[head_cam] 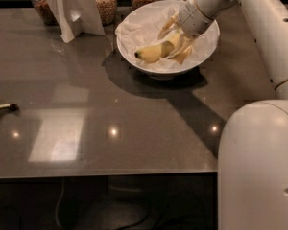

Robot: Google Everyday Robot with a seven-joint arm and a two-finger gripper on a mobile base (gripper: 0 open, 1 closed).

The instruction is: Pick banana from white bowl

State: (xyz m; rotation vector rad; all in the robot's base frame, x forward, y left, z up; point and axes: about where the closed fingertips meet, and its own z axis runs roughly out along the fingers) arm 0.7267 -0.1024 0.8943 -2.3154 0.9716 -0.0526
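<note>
The white bowl (134,20), lined with crumpled white paper, stands at the back middle of the dark table. The yellow banana (155,52) lies inside it, its dark tip pointing left. My gripper (176,41) reaches down into the bowl from the upper right. It is open, with one finger above and one below the banana's right end, which sits between the fingers. The banana still rests on the paper.
A small dark-stemmed banana bit (1,108) lies at the table's left edge. A white folded stand (72,8) and glass jars of nuts (105,3) are at the back left. My white arm and base (259,162) fill the right side.
</note>
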